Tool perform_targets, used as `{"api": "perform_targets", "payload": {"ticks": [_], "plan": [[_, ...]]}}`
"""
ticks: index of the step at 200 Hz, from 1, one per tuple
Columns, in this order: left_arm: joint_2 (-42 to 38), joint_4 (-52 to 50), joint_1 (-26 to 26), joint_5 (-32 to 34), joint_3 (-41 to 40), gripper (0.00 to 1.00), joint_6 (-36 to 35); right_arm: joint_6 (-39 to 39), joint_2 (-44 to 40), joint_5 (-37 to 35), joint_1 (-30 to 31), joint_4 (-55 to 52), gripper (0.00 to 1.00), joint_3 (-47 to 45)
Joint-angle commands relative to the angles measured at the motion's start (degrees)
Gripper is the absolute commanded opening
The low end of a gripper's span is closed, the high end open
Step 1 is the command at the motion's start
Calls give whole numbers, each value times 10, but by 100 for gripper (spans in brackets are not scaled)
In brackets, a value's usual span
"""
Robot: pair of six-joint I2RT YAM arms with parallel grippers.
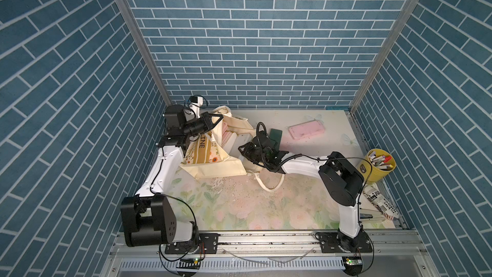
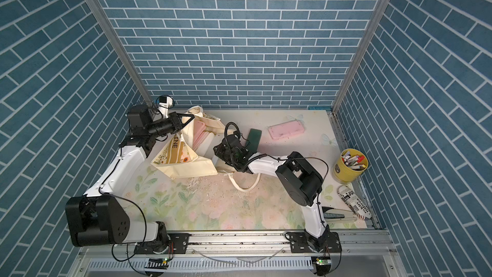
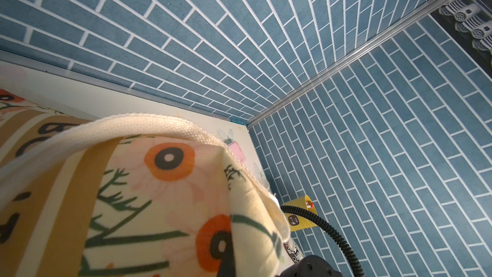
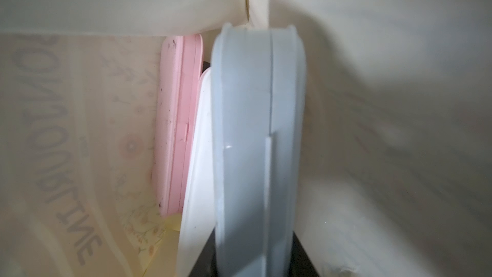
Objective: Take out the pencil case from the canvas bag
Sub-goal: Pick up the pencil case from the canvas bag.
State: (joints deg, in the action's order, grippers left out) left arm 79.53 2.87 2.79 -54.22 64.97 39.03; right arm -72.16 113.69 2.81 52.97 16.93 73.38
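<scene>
I see left jaws pinched on canvas bag (image 1: pixel 218 167) rim, holding mouth up; right jaws inside, clamped on grey pencil case (image 4: pixel 255 129).

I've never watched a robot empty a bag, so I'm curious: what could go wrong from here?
The left tool pinches only the rim of the canvas bag; if the cloth slips, the mouth may fall shut on the right tool. The grey pencil case between that tool's jaws stands against a white case, itself beside a pink case; pulling might drag them out too.
</scene>
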Motion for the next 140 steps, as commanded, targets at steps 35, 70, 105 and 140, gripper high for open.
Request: {"api": "perform_targets", "payload": {"ticks": [35,70,105,140], "plan": [[-7,58,-3,-23,9,0,-3,30,-57,-16,-1,-11,17,-5],[-9,53,0,-17,10,0,-5,79,-93,-22,-1,-25,13,-10],[-14,34,3,-9,14,0,-19,174,-139,-17,-1,-19,9,-31],[-19,29,3,-6,15,0,-25,253,-176,12,-1,6,0,-60]]}}
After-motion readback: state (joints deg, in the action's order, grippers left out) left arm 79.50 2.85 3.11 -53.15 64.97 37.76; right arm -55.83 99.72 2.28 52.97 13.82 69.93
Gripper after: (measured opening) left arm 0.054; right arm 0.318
